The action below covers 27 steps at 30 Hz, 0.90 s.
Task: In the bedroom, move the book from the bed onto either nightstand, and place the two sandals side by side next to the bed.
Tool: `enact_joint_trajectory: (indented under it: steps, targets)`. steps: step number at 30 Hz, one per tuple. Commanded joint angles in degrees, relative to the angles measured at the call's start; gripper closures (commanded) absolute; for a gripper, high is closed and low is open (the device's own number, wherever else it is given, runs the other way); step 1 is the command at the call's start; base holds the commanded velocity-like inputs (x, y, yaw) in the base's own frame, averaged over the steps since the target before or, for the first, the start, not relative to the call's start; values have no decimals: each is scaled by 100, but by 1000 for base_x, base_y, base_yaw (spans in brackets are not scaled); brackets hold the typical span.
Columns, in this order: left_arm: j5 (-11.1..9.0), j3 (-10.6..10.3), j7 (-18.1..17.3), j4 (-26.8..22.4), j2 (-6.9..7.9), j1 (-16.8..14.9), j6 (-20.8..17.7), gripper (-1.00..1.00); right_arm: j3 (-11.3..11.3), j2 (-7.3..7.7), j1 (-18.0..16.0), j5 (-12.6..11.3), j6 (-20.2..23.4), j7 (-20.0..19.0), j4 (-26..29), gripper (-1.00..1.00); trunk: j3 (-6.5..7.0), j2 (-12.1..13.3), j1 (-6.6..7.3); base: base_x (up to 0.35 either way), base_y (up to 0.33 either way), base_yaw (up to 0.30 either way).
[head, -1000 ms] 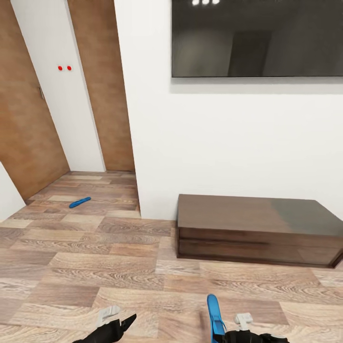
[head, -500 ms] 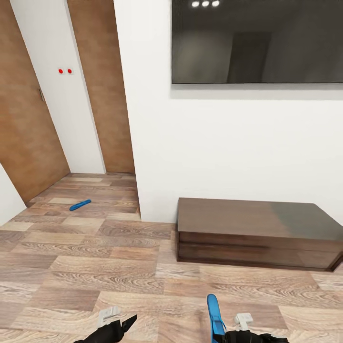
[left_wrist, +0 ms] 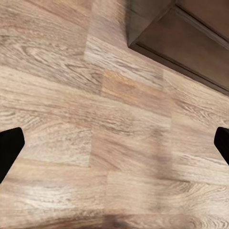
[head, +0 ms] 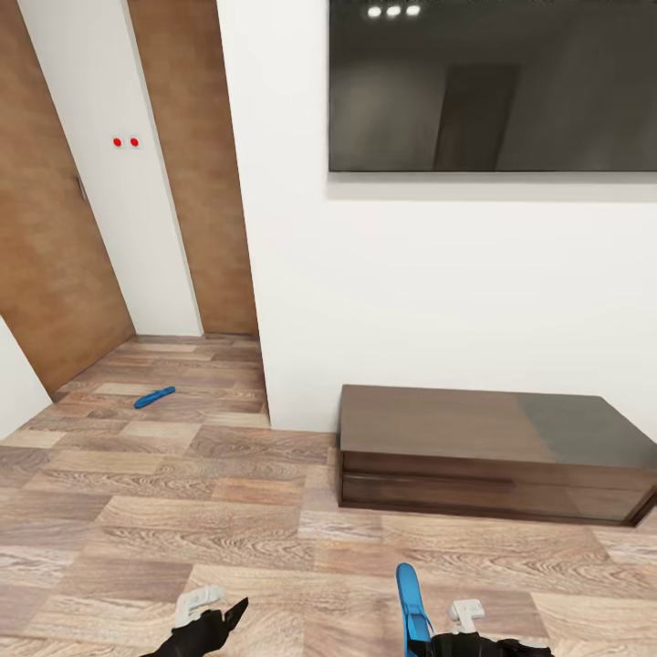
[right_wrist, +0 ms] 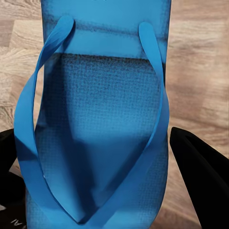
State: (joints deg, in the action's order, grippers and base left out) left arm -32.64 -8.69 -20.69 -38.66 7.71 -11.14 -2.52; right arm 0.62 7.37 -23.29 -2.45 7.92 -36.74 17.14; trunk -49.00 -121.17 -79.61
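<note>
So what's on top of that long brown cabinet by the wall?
Nothing sits on the cabinet; its glossy top is bare. A dark screen hangs on the wall above it. What's in its drawers can't be seen, since they're closed.

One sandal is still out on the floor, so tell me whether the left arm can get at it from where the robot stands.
Probably not. The loose sandal lies far off by the doorway, well beyond the left gripper; nothing blocks the floor, so driving closer should do.

Left pincer [head: 224,620] hangs low with fingers spread; right pincer [head: 429,639] is clamped.
</note>
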Motion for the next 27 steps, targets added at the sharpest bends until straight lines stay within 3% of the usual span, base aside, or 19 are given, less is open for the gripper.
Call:
enact_joint_trajectory:
  steps: [1, 10, 22, 27]
  targets:
    - [-58, -45, 28, 0, 5, -2, -5, -100, 3, -1, 0, -22, 52, -13, 8, 100, 13, 39, 24, 0, 0, 0]
    - [-58, -208, 804, 281, -43, -2, 121, -100, 7, -10, 0, -19, -99, 8, 12, 100, 157, 360, 199, 0, 0, 0]
    - [-75, -237, 780, 327, -58, -2, 147, -100, 5, -7, 0, -26, -115, -19, 0, 100, 157, 360, 199, 0, 0, 1]
    - [-76, -246, 785, 332, -59, -2, 147, -100, 2, -8, 0, -27, -115, -16, -5, 100, 157, 360, 199, 0, 0, 201]
